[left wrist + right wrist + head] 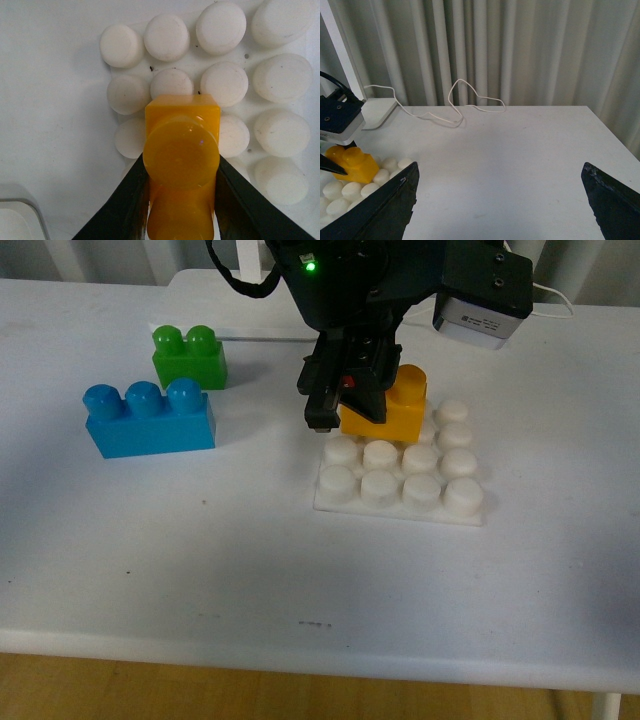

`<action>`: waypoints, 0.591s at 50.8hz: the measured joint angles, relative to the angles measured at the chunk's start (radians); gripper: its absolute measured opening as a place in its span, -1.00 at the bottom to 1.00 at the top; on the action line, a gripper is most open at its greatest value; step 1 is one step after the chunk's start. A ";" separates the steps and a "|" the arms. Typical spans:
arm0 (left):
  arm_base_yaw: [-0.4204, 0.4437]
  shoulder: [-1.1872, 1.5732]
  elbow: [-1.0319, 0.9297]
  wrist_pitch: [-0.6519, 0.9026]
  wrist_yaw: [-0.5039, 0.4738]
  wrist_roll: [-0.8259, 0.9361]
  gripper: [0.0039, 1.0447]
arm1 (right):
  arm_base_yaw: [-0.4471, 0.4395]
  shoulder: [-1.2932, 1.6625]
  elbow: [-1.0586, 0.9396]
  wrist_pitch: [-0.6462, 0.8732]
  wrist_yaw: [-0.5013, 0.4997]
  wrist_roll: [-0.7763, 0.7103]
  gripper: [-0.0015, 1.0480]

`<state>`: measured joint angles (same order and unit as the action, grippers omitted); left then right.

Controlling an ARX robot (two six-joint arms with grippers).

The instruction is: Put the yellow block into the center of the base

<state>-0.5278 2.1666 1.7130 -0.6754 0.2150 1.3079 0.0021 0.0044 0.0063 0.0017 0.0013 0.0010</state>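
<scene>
Bright, even light; small glare on the yellow block (181, 155).

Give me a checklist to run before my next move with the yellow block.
1. Grip: left pincer shut on the yellow block, one finger on each side: ok.
2. Block studs facing up: ok.
3. Block over the centre of the base: not ok; the front view shows it at the far rows, with both near rows uncovered.
4. Block touching the base studs or held above them: cannot tell.
5. Right pincer open and off to the side of the base: ok.
6. Green brick and blue brick apart from the base: ok.
</scene>
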 joint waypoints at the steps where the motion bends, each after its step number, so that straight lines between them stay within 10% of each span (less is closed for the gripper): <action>1: 0.000 0.001 0.002 -0.001 0.000 0.000 -0.40 | 0.000 0.000 0.000 0.000 0.000 0.000 0.82; 30: -0.019 0.046 0.062 -0.043 0.011 -0.020 -0.40 | 0.000 0.000 0.000 0.000 0.000 0.000 0.82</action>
<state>-0.5465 2.2124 1.7748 -0.7181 0.2260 1.2881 0.0021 0.0044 0.0063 0.0017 0.0013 0.0010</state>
